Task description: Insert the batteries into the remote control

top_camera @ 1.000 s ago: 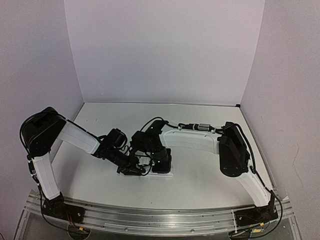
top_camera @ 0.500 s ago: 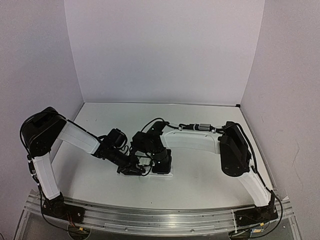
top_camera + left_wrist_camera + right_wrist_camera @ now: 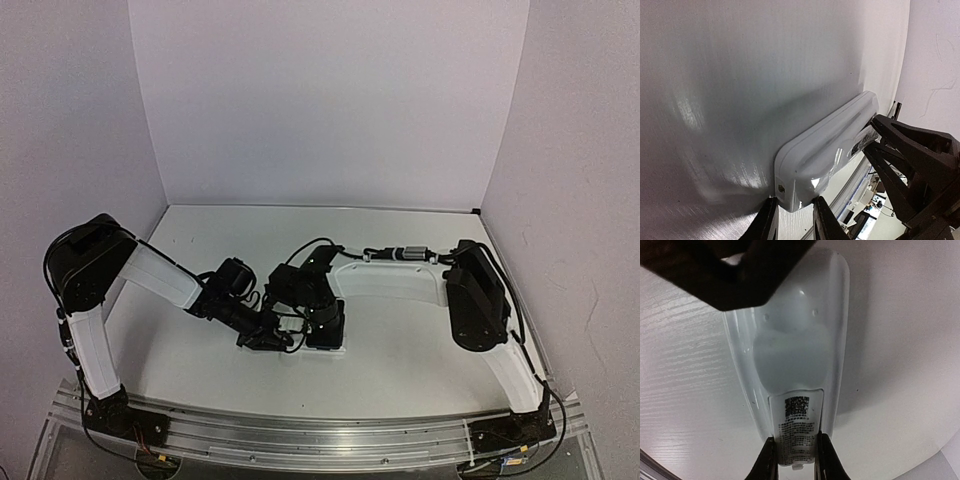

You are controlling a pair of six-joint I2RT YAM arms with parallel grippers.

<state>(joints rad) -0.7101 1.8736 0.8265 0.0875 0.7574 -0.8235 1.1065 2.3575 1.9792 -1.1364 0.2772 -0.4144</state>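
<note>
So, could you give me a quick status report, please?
Left gripper clamps one remote control end, right gripper the battery cover. Back faces up. Batteries not in view.

A white table fills the lower half of the top view. It is boxed in by a plain back wall across the upper middle, a left wall and a right wall, all evenly lit with a faint lilac cast (thin hairline scratches show on the right one). An aluminium rail runs along the bottom edge of that view, and in the left wrist view the tabletop has a soft sheen and fine grain at the lower left.
</note>
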